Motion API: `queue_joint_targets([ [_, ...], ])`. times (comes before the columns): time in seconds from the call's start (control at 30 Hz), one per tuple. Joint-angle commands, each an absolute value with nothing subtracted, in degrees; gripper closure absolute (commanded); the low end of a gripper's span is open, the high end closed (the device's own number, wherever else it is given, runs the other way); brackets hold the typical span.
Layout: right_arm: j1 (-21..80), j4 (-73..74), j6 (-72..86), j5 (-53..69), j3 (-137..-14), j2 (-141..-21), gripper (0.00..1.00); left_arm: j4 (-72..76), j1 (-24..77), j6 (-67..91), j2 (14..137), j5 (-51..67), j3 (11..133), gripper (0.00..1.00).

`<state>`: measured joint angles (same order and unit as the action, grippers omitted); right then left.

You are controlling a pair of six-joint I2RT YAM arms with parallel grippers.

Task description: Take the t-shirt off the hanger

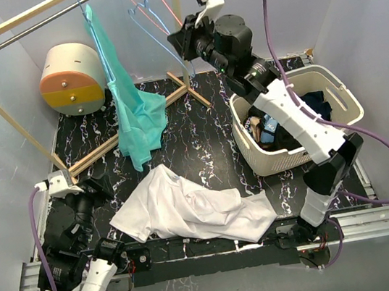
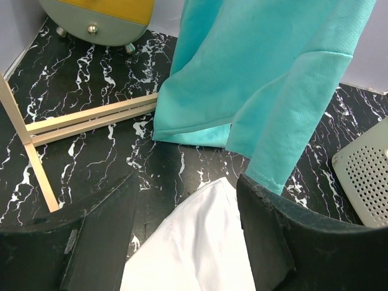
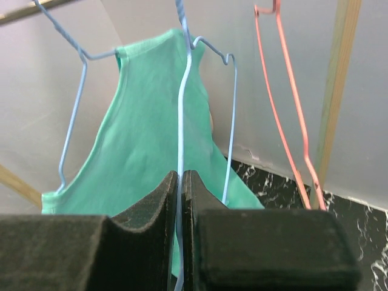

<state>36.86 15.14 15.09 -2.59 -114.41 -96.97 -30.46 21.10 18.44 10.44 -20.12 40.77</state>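
Note:
A teal t-shirt [image 1: 135, 114] hangs from a blue wire hanger [image 1: 87, 15] on the rail, its hem touching the table; it also shows in the left wrist view [image 2: 254, 73] and the right wrist view [image 3: 139, 139]. A white t-shirt [image 1: 189, 206] lies crumpled on the table. My right gripper [image 1: 181, 43] is raised by the rail and shut on the wire of a light blue hanger [image 3: 180, 121], which appears bare. My left gripper [image 1: 100, 184] is open and empty, well above the table, with the white shirt's corner [image 2: 194, 242] seen between its fingers.
A pink hanger [image 3: 291, 121] hangs to the right of the blue ones. A cream laundry basket [image 1: 340, 91] with clothes stands at the right. A round cream and yellow container [image 1: 71, 80] sits at the back left. The wooden rack base [image 1: 100, 152] crosses the table.

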Motion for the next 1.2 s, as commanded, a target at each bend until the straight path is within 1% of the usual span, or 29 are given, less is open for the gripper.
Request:
queue_joint_targets([
  [0.0,34.1,6.51,17.49,2.77,-122.21,-99.56,0.92,-30.77,20.84,18.39,12.63,-19.33,41.22,0.37],
  [0.03,33.73,6.32,18.37,3.52,-123.1,-101.83,0.92,-30.98,20.85,18.38,12.95,-19.26,41.24,0.37],
  [0.47,32.91,4.57,21.47,7.56,-133.15,-111.67,0.92,-31.17,20.76,18.72,13.09,-18.76,40.58,0.37],
  [0.73,32.83,5.3,21.59,8.3,-133.27,-113.02,0.92,-31.37,20.88,18.81,13.74,-19.02,40.52,0.37],
  [0.8,32.84,6.13,21.39,8.89,-132.64,-112.69,0.91,-31.37,20.82,18.81,14.0,-18.99,40.45,0.37],
  [0.83,32.87,6.09,21.23,9.16,-131.61,-112.16,0.87,-31.41,20.8,18.81,14.17,-18.95,40.49,0.37],
  [0.9,32.79,5.56,20.93,9.55,-128.54,-110.2,0.76,-31.39,20.84,18.81,14.36,-18.84,40.41,0.36],
  [0.93,32.83,5.23,20.73,9.57,-125.97,-108.85,0.72,-31.41,20.87,18.74,14.41,-18.74,40.38,0.36],
  [1.07,32.83,4.81,19.48,9.24,-117.51,-101.77,0.55,-31.29,20.83,18.56,14.72,-18.3,40.26,0.36],
  [1.17,32.87,4.49,18.33,9.34,-108.61,-94.27,0.3,-31.25,20.82,18.5,14.7,-18.09,40.23,0.36],
])
